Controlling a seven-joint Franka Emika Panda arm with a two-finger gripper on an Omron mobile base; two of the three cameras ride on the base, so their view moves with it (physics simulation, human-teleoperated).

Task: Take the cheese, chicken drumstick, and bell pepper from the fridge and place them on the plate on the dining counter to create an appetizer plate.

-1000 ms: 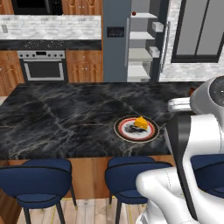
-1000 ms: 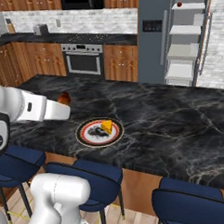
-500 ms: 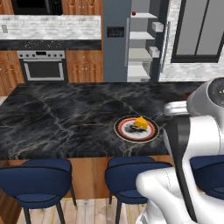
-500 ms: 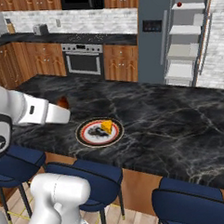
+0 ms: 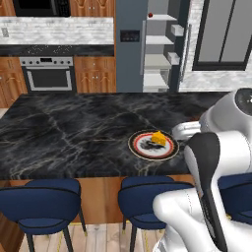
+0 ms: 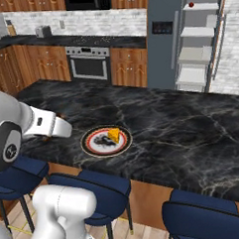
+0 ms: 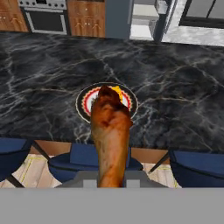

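Observation:
In the hand view, my gripper (image 7: pixel 111 180) is shut on the chicken drumstick (image 7: pixel 109 135), a brown lumpy piece that sticks out ahead of the hand and hides the fingertips. It hangs above the near edge of the dining counter (image 5: pixel 64 133), just short of the plate (image 7: pixel 81 103). The plate (image 5: pixel 136 147) (image 6: pixel 88 143) is white with a red ring and a black rim, and the yellow cheese (image 5: pixel 158 138) (image 6: pixel 114 135) (image 7: pixel 117 91) lies on it. The fridge (image 5: pixel 129 54) (image 6: pixel 162 49) stands open at the back. The red bell pepper (image 5: pixel 150 15) (image 6: pixel 191 5) sits on its top shelf.
Blue stools (image 5: pixel 42 197) (image 6: pixel 95 190) line the near side of the counter, below the hand. A steel oven (image 5: pixel 49 74) and wooden cabinets (image 6: pixel 131 66) stand behind the counter. The fridge door (image 5: pixel 184 44) hangs open beside its white shelves.
My forearm has swung lower and closer to the plate. The drumstick, plain above the arm in the right base view a second ago, is now mostly hidden behind it.

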